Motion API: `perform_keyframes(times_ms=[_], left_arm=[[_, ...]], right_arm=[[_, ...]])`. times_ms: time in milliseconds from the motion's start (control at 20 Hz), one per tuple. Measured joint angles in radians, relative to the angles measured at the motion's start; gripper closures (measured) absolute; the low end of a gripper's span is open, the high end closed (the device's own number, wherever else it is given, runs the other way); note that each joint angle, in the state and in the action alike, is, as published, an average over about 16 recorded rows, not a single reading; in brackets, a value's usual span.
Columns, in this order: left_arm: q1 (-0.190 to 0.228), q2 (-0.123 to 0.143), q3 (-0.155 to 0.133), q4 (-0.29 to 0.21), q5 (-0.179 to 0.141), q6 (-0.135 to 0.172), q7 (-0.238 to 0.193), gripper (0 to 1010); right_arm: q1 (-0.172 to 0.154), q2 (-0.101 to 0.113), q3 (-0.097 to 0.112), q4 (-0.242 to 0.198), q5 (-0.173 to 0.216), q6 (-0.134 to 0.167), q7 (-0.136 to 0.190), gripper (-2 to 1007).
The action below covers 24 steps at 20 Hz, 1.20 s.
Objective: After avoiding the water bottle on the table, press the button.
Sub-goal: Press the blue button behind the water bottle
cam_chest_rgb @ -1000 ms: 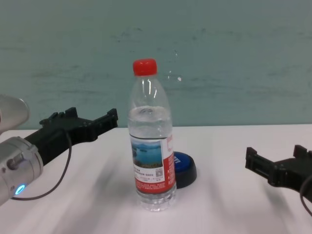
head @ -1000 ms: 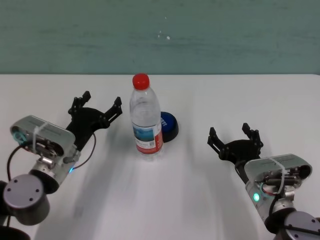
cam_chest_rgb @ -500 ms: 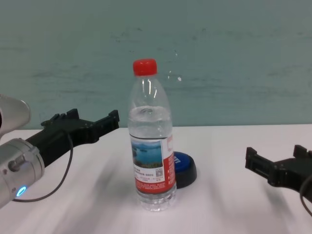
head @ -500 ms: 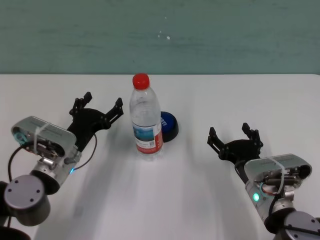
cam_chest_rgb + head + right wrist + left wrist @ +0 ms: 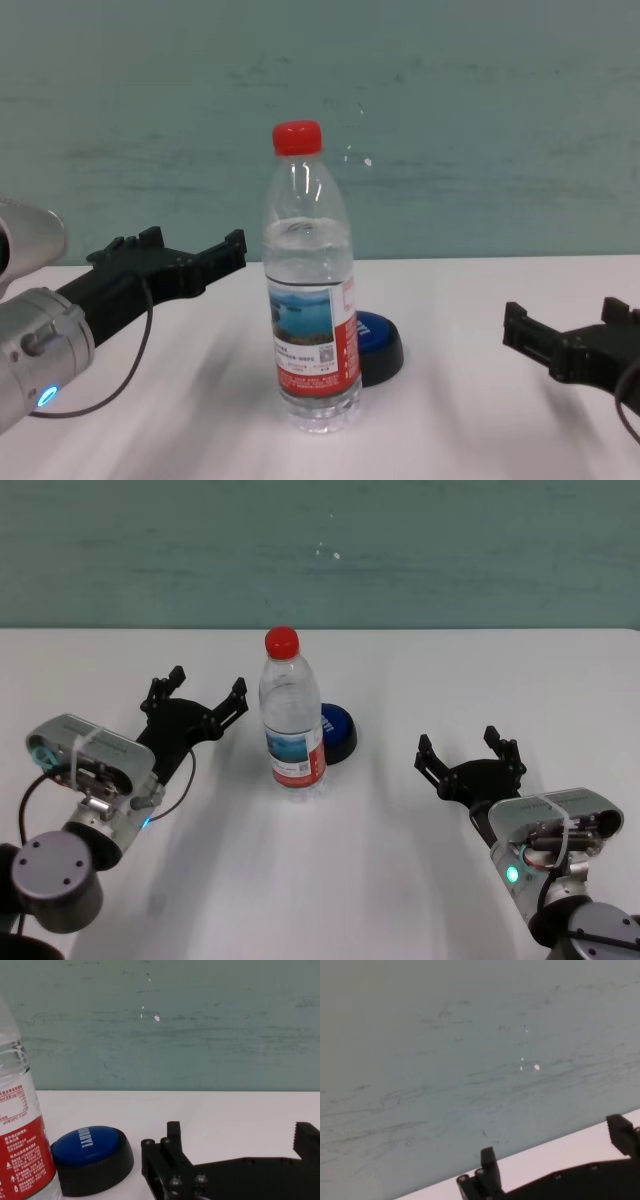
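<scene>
Left claw (image 5: 205, 695) is held spread beside the bottle (image 5: 291, 715) mid-bench (image 5: 330, 880), so the button (image 5: 338, 732) behind gets reached by swinging round next; right claw (image 5: 468, 751) parked spread.

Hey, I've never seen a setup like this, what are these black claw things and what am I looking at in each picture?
They are a two-armed robot's grasping tools. The left tool and right tool are both open, holding nothing. One picture looks down from the robot's head, one from its chest, and one from each wrist. On the white table stands a water bottle with a red cap. A blue button sits just behind it, partly hidden. The right wrist picture shows the button best; the left wrist sees mostly the wall.
</scene>
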Motion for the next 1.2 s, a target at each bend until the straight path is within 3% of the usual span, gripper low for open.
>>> perform_keyframes(times_ms=[750,1200], left_arm=[[-0.005,-0.001,0.005,0.01,0.009,-0.01,0.001,0],[-0.005,0.005,-0.008,0.01,0.002,-0.009,0.001,0]], right_arm=[[0.0,0.0,0.0,0.0,0.0,0.0,0.0,1],[0.0,0.0,0.0,0.0,0.0,0.0,0.0,1]])
